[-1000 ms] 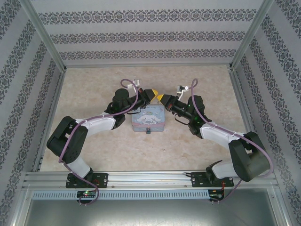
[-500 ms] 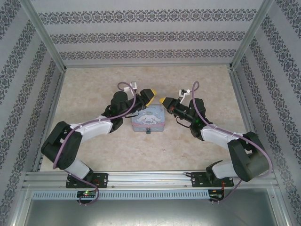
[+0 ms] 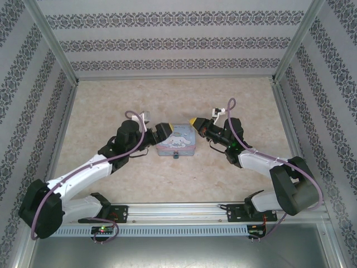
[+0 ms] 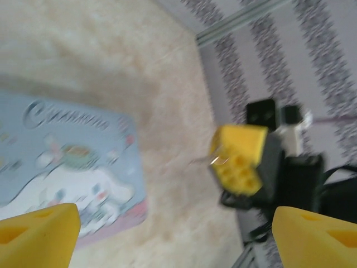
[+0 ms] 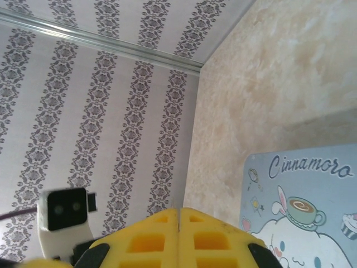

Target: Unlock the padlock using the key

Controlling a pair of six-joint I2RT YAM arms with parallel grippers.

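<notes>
The padlock [image 3: 175, 156] is a tiny teal speck against the near edge of the pale blue cartoon tin [image 3: 176, 141]. My right gripper [image 3: 193, 120] hovers off the tin's far right corner, shut on the key. The key [image 4: 211, 161] is a thin silvery sliver sticking out of that gripper's yellow tips in the left wrist view. In the right wrist view a hair-thin tip of the key [image 5: 172, 202] pokes out between the closed pads of the right gripper [image 5: 178, 211]. My left gripper [image 3: 163, 130] sits at the tin's left edge. Its jaws are wide open and empty [image 4: 177, 240].
The tin [image 4: 67, 167] lies in the middle of a beige marbled floor [image 3: 111, 100]. Patterned walls and aluminium rails [image 3: 173, 75] close in the back and both sides. Bare floor lies on all sides of the tin.
My left gripper opened and drew back left and toward the near side, from beside the right gripper to the tin's left edge. The right gripper stayed shut, barely shifting.
</notes>
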